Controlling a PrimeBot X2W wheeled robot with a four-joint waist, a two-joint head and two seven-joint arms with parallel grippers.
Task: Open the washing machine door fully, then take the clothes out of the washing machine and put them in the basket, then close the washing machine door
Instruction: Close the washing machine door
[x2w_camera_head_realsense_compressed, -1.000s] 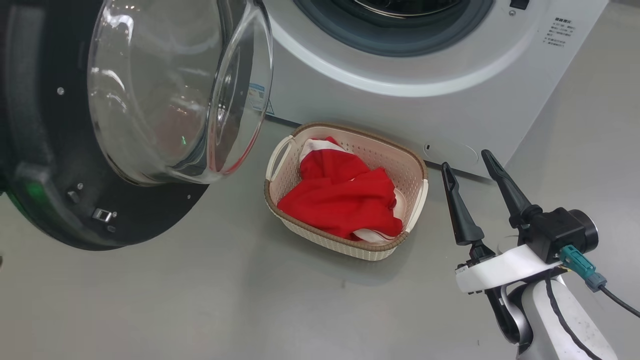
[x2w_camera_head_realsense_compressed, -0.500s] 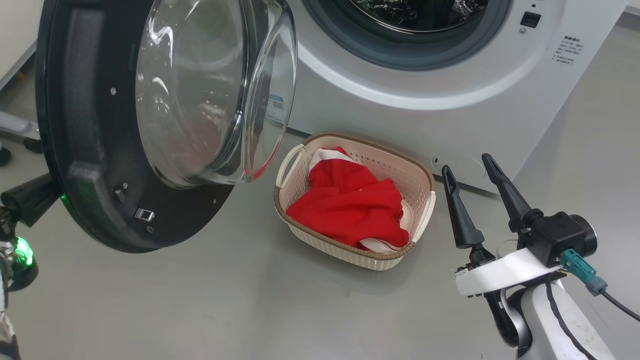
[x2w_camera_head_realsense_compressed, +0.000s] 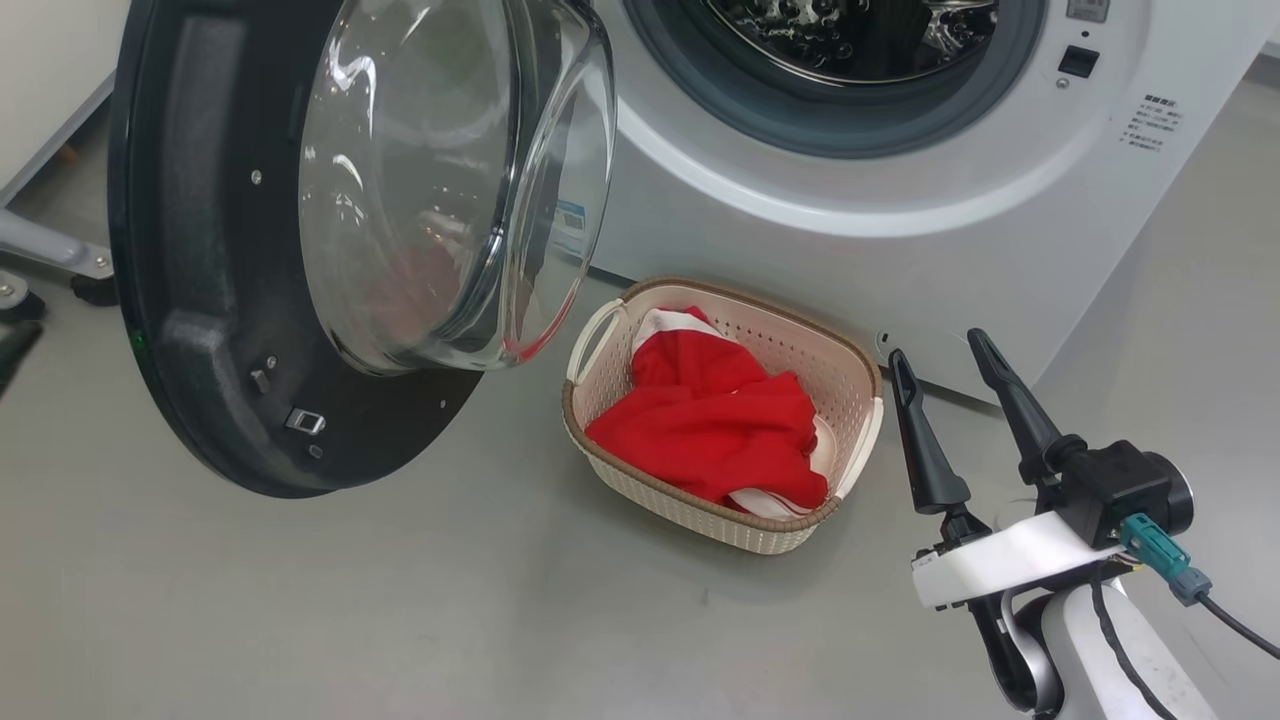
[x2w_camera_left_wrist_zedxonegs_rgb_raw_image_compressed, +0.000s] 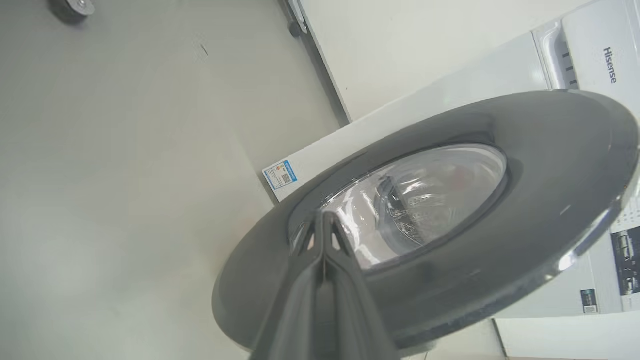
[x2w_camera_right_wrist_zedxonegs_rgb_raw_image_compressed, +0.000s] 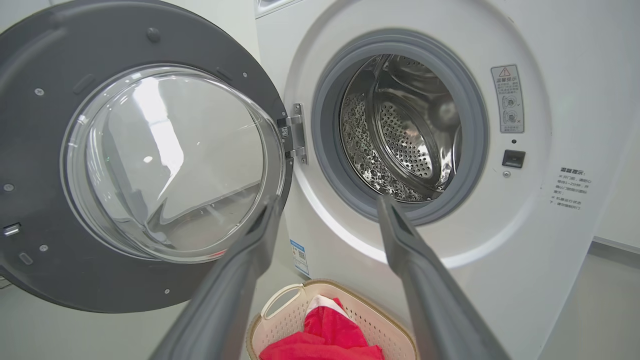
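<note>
The washing machine door (x2w_camera_head_realsense_compressed: 200, 300) stands open at the left, its glass bowl bulging toward the basket. In the left wrist view my left gripper (x2w_camera_left_wrist_zedxonegs_rgb_raw_image_compressed: 324, 220) is shut on nothing, its tip clear of the door's (x2w_camera_left_wrist_zedxonegs_rgb_raw_image_compressed: 500, 240) outer face. The washing machine (x2w_camera_head_realsense_compressed: 800, 250) shows a bare steel drum (x2w_camera_right_wrist_zedxonegs_rgb_raw_image_compressed: 400, 130). The red clothes (x2w_camera_head_realsense_compressed: 710, 420) lie in the cream basket (x2w_camera_head_realsense_compressed: 700, 510) on the floor before it. My right gripper (x2w_camera_head_realsense_compressed: 937, 348) hangs open to the right of the basket. In the right wrist view it (x2w_camera_right_wrist_zedxonegs_rgb_raw_image_compressed: 328, 200) points at the machine's mouth.
Grey floor lies all round the basket. A metal frame leg (x2w_camera_head_realsense_compressed: 50, 255) with a caster stands at the far left behind the door. A blue label (x2w_camera_head_realsense_compressed: 570, 215) sits low on the machine's front. A pale wall (x2w_camera_left_wrist_zedxonegs_rgb_raw_image_compressed: 400, 50) runs beside the machine.
The head camera has moved, shifting the whole picture down and right, so more drum shows. The left arm with its green light, at the left edge half a second ago, has drawn back, and only its dark fingertip still shows there. The right gripper stays open.
</note>
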